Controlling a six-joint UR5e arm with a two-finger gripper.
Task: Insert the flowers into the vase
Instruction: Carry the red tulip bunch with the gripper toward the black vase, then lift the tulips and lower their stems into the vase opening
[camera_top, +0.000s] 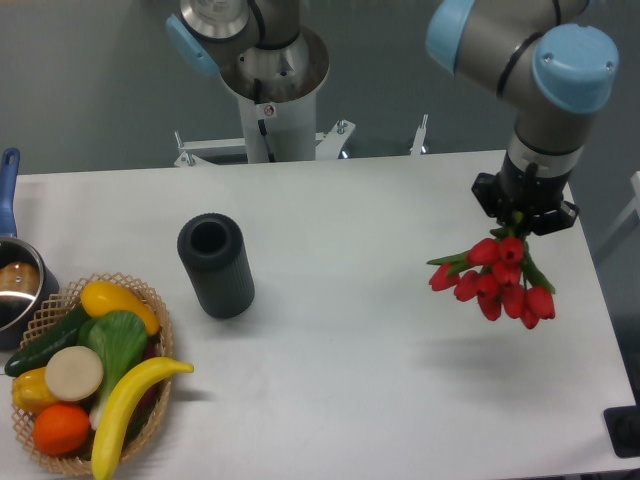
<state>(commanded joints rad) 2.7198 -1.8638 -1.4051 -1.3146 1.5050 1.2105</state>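
Probably lab: pedestal-mounted robot arm (520, 60), bare white table (350, 320).

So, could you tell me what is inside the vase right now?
The vase mouth shows only dark hollow; its bottom is hidden. The flowers hang from the gripper, off to one side.

1. Vase (216, 267) upright on the table (360, 380), left of centre.
2. Basket (150, 400) of produce at front left, near the vase.
3. Pot (15, 285) at left edge, behind the basket.
4. Flowers (495, 280) hanging from the gripper (522, 215), above the table's right side, well apart from the vase.
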